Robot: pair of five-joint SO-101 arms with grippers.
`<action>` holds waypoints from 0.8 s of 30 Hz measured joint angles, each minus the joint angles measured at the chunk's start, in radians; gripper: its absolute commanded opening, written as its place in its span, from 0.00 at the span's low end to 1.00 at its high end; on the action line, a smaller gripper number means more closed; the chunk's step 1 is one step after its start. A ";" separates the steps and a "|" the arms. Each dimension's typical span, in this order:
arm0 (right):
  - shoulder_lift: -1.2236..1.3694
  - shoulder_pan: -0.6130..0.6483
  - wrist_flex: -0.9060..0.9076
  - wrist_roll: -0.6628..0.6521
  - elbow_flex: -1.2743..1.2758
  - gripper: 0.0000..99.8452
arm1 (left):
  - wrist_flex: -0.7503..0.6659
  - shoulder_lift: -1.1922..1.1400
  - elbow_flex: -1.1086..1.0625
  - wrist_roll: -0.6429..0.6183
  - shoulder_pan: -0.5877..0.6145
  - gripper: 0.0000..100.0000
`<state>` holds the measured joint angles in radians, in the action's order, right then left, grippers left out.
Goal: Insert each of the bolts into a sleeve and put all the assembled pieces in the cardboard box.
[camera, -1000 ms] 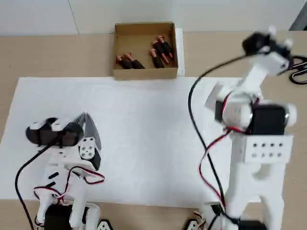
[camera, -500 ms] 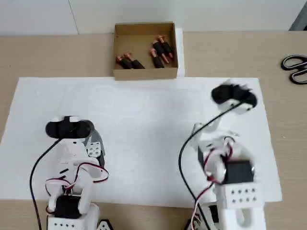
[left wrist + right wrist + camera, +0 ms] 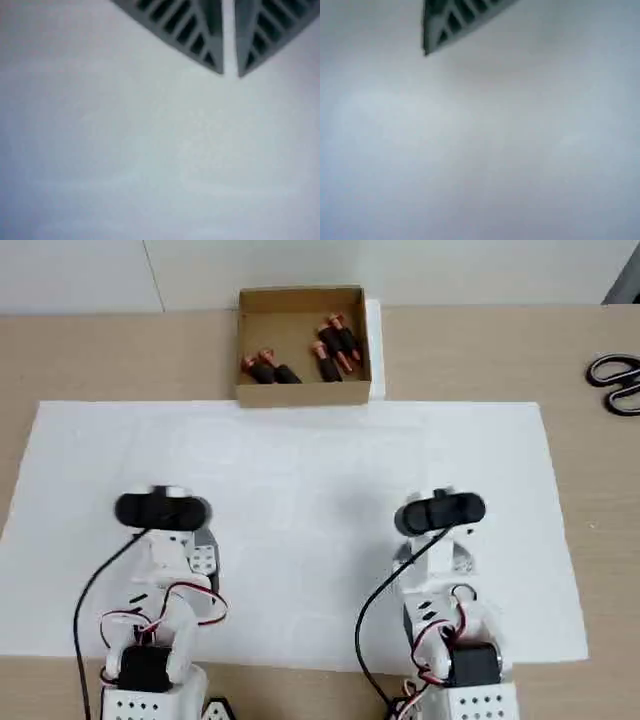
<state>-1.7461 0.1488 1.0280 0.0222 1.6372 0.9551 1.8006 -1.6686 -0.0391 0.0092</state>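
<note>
Cardboard box (image 3: 303, 392) w/ assembled pieces (image 3: 337, 344)

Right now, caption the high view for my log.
Assembled pieces in cardboard box; two arms folded over white sheet.

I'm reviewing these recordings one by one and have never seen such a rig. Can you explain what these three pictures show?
The high view looks down on a tan table covered by a white paper sheet. One white robot arm and a second arm sit folded over the sheet. At the far side, an open brown cardboard box holds several black sleeves with copper-coloured bolts in them. Black scissors lie off to one side. The other two pictures come from cameras on the arms' wrists, both facing the paper. The left gripper, grey and ribbed, is shut and empty. Part of the right gripper shows, with nothing visible in it.
</note>
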 measured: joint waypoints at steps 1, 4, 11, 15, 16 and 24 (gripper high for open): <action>-0.006 0.003 0.025 0.000 0.000 0.17 | 0.008 0.000 0.000 0.023 0.000 0.01; -0.044 0.003 0.080 0.000 0.000 0.02 | 0.017 0.000 0.000 0.052 0.000 0.01; -0.052 0.005 0.110 -0.005 0.000 0.02 | 0.089 0.000 0.000 0.063 0.000 0.01; -0.052 0.005 0.110 -0.005 0.000 0.03 | 0.089 0.000 0.000 0.063 0.000 0.01; -0.052 0.005 0.110 -0.005 0.000 0.03 | 0.089 0.000 0.000 0.063 0.000 0.01; -0.052 0.005 0.110 -0.005 0.000 0.03 | 0.089 0.000 0.000 0.063 0.000 0.01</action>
<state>-1.7983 0.1534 1.1385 0.0176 1.6372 1.0441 1.8006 -1.6686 0.0238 0.0092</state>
